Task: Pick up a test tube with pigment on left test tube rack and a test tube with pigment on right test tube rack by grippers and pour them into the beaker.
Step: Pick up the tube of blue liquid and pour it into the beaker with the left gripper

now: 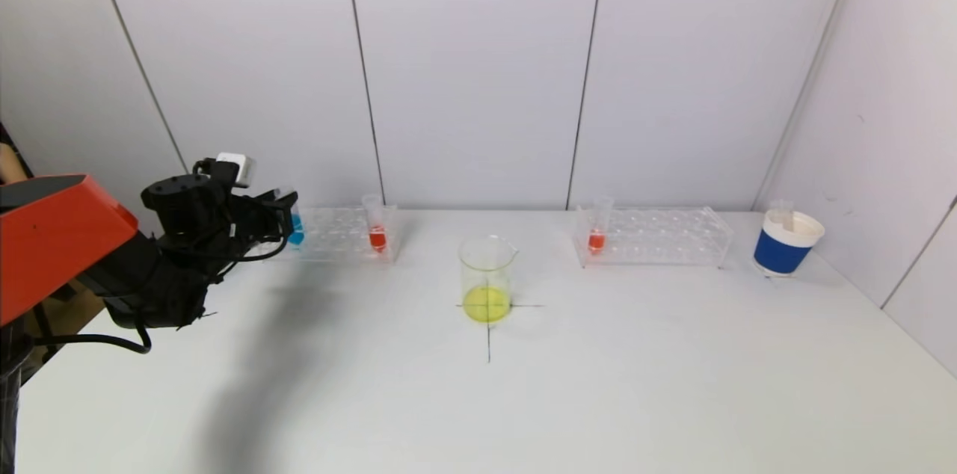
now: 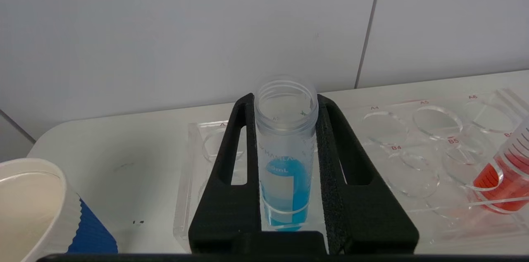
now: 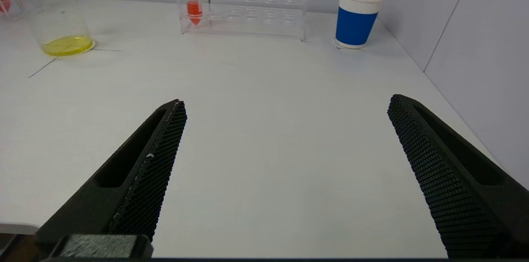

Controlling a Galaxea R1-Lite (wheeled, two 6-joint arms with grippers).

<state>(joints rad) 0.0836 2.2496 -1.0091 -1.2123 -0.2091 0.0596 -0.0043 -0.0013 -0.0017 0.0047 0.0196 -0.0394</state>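
Observation:
My left gripper point(image 1: 288, 223) is at the left end of the left clear rack point(image 1: 336, 235), shut on a test tube of blue pigment point(image 1: 296, 231). In the left wrist view both black pads press the blue tube point(image 2: 285, 163), which stands upright in its rack hole. A tube of red pigment point(image 1: 377, 231) stands at the rack's right end. The right rack point(image 1: 658, 235) holds one red tube point(image 1: 597, 231) at its left end. The beaker point(image 1: 487, 279), with yellow liquid, stands between the racks. My right gripper point(image 3: 287, 103) is open and empty, low over the near table, out of the head view.
A blue-and-white paper cup point(image 1: 785, 242) holding an empty tube stands right of the right rack. Another paper cup point(image 2: 33, 212) stands beside the left rack. Walls close the back and right sides. A black cross marks the table under the beaker.

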